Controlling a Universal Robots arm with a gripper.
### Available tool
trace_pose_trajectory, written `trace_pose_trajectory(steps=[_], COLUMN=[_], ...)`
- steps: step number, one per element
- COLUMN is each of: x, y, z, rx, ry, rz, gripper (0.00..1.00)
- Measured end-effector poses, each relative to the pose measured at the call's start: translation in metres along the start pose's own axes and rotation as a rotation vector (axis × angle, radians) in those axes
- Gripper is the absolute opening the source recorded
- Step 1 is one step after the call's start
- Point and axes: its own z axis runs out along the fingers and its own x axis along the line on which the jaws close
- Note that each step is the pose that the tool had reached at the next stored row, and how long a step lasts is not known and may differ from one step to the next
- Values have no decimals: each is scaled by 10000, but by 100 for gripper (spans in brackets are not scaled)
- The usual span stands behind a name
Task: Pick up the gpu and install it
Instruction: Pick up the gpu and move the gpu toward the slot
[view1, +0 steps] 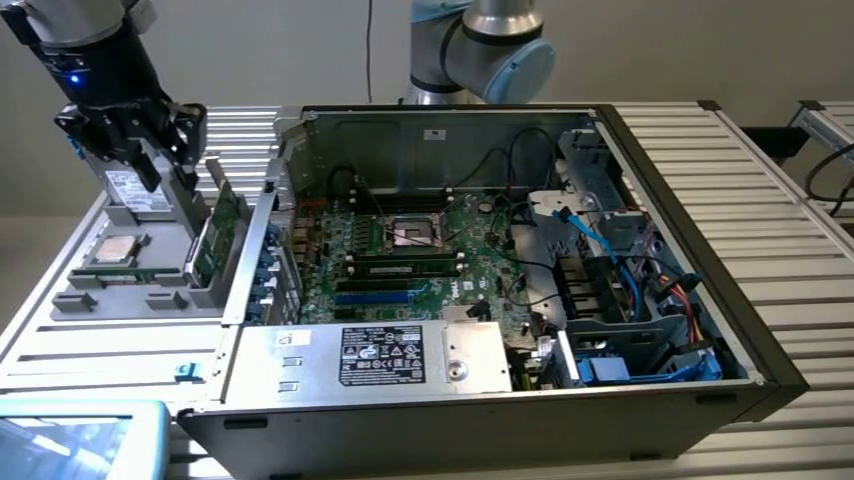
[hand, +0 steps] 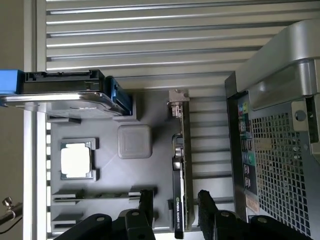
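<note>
Black two-fingered gripper (hand: 177, 209) hangs over thin green gpu card (hand: 179, 165) upright in grey plastic tray (hand: 112, 177).
Pincer open, one finger each side of the card.

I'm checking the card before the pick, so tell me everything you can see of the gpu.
The gpu is a thin green circuit card with a black cooler on one face and a silver metal bracket at one end. It stands upright on its long edge in a slot of the grey parts holder, which sits to the exterior view's left of the open computer case. The open gripper hangs above it with a finger to each side and does not touch it.
</note>
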Motion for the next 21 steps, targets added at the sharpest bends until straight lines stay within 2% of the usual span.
trace_pose_trajectory(steps=[6, 11, 18, 21], x=[0, -4, -3, -3], y=[-24, -85, -97, -98], z=[108, 167, 273, 274], rx=[-5, -117, -128, -127], ry=[-10, -14, 37, 42], rz=[0, -58, -785, -793], gripper=[49, 49, 49, 49])
